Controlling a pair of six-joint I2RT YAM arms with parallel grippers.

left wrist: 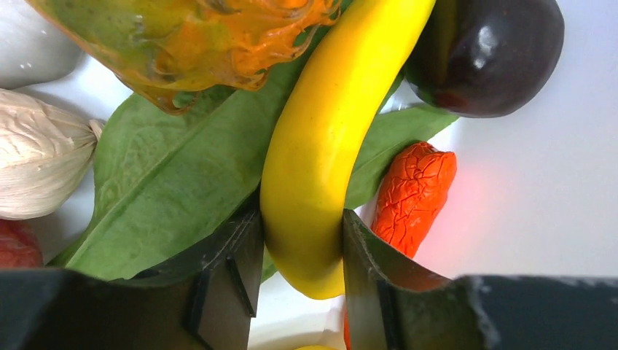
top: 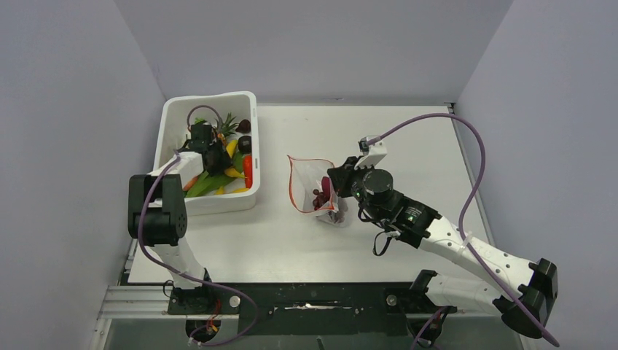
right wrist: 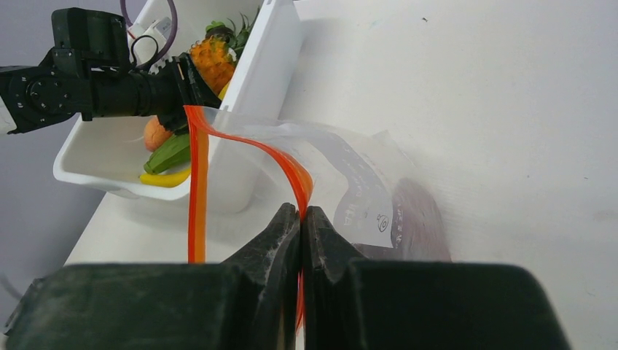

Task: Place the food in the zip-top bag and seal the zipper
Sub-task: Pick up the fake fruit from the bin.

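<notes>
Left gripper (left wrist: 302, 255) clenched on the yellow banana (left wrist: 321, 146); right gripper (right wrist: 300, 219) clamped on the zipper (right wrist: 197, 182).
The banana is held over a green leaf (left wrist: 167, 182) inside the white tub (top: 169, 124); the zip-top bag (right wrist: 357, 182) is stood on the table (top: 408, 146) beside the tub, dark grapes (top: 321, 198) inside.

Mid-frame in the left wrist view, a plain yellow banana (left wrist: 313, 168) lies over a veined green leaf (left wrist: 164, 186); right of it a wrinkled orange-red chili (left wrist: 412, 193), upper right a glossy dark purple fruit (left wrist: 495, 55), far left a ribbed cream garlic (left wrist: 36, 164). The bag (right wrist: 353, 175) is clear, its zipper (right wrist: 195, 189) red-orange, the tub (top: 169, 120) white
</notes>
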